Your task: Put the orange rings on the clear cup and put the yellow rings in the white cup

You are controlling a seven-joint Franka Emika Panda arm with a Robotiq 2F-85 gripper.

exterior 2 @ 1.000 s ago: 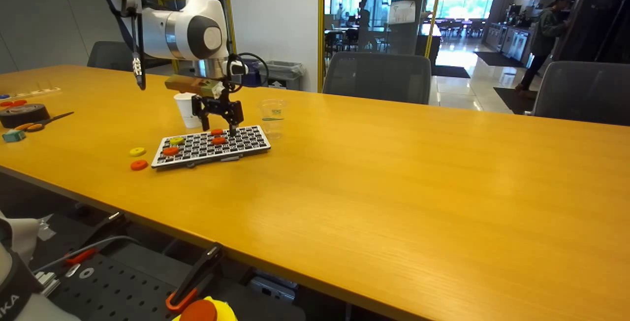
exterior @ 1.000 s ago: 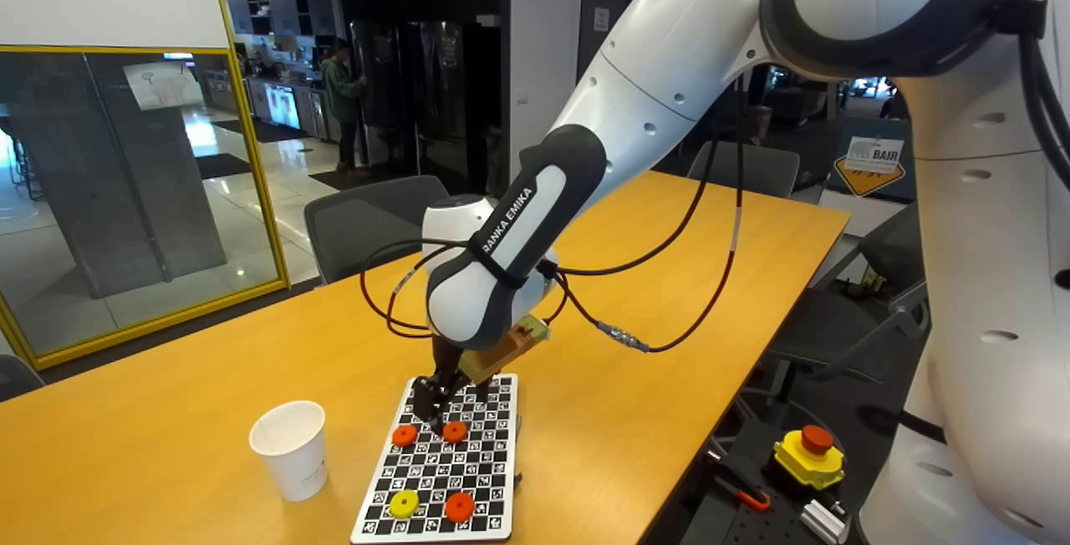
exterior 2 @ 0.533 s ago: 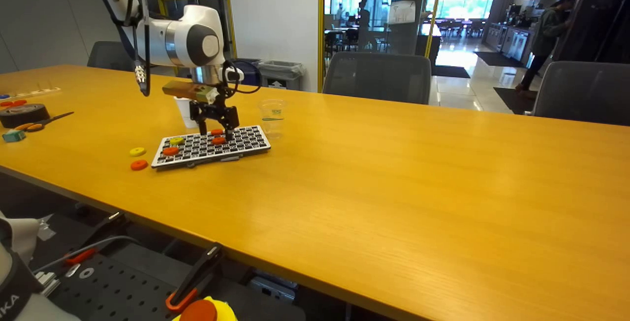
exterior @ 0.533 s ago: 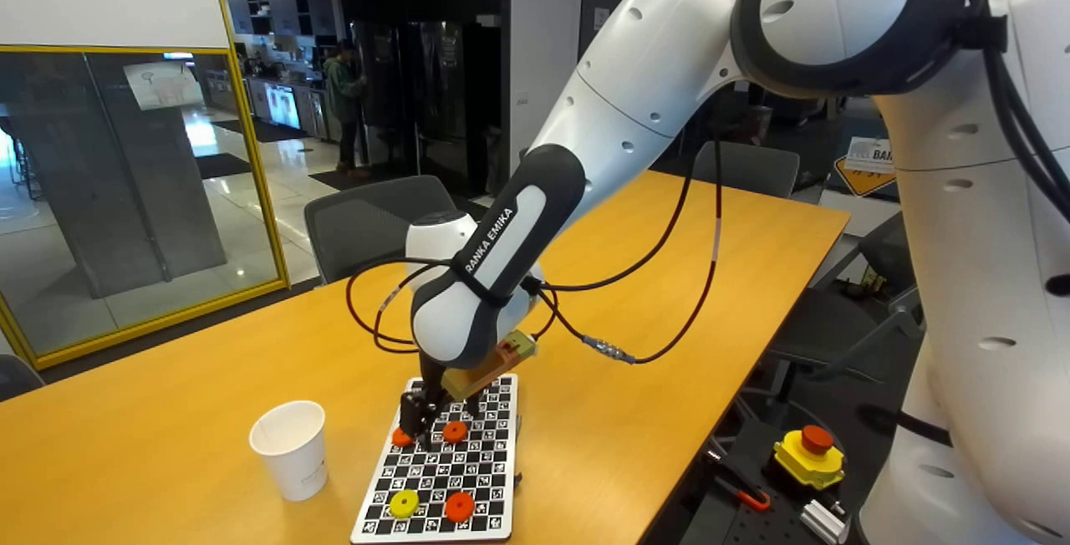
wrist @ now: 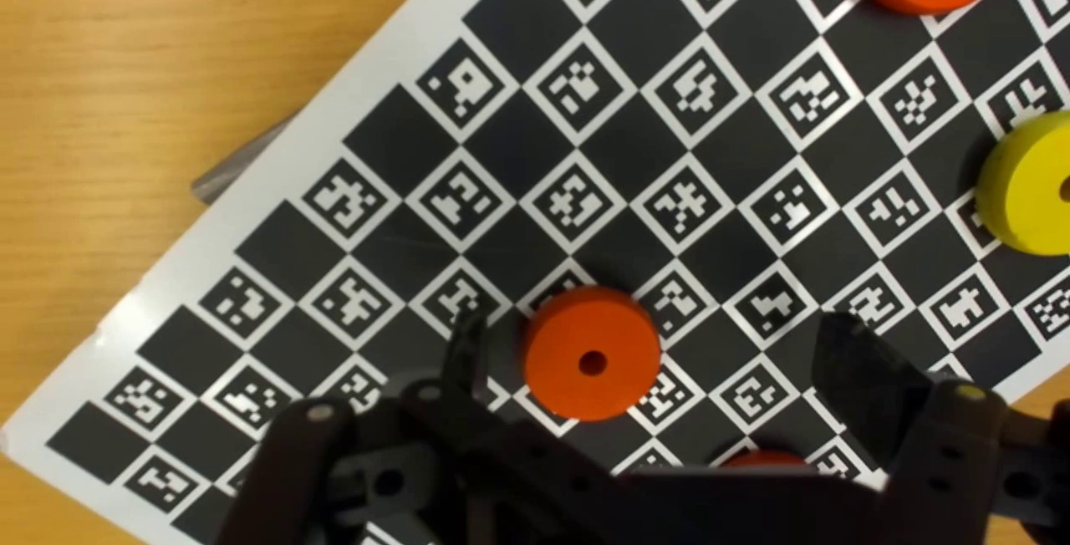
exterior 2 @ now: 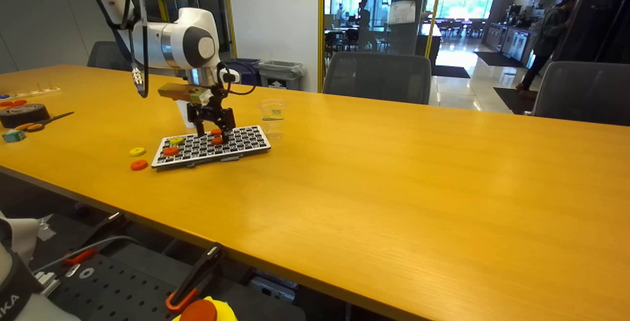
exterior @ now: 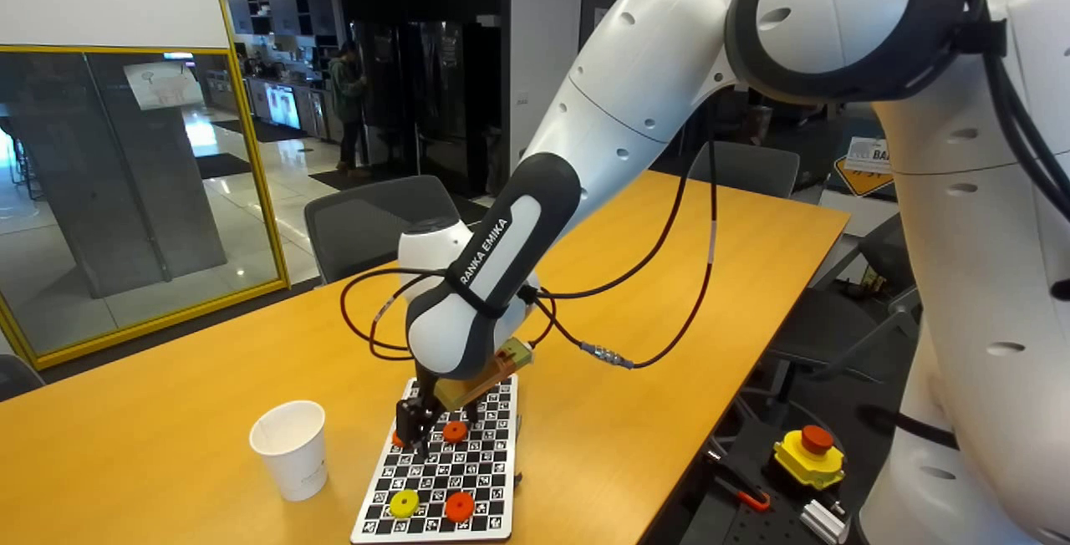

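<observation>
My gripper (wrist: 653, 318) is open and empty, pointing down over a checkered board. An orange ring (wrist: 593, 323) lies on the board between its fingers, nearer the left finger in the wrist view. The gripper (exterior: 448, 436) also shows in both exterior views (exterior 2: 213, 137). Another orange ring (exterior: 460, 507) and a yellow ring (exterior: 404, 493) lie at the board's near end. A third orange ring (exterior: 398, 440) is partly hidden by a finger. Off the board lie an orange ring (exterior 2: 139, 165) and a yellow ring (exterior 2: 138, 151). The white cup (exterior: 294, 461) and clear cup (exterior 2: 272, 119) stand upright beside the board.
The checkered board (exterior: 485, 524) lies flat on the wooden table. A black tape roll (exterior 2: 23, 115), scissors (exterior 2: 56, 117), a teal block (exterior 2: 14, 135) and a peg rack (exterior 2: 42, 92) sit farther along the table. Cables (exterior: 606, 353) hang from the arm.
My open gripper has moved down and to the left in both exterior views, so that its fingers now stand either side of an orange ring. The rings and cups have not moved.
</observation>
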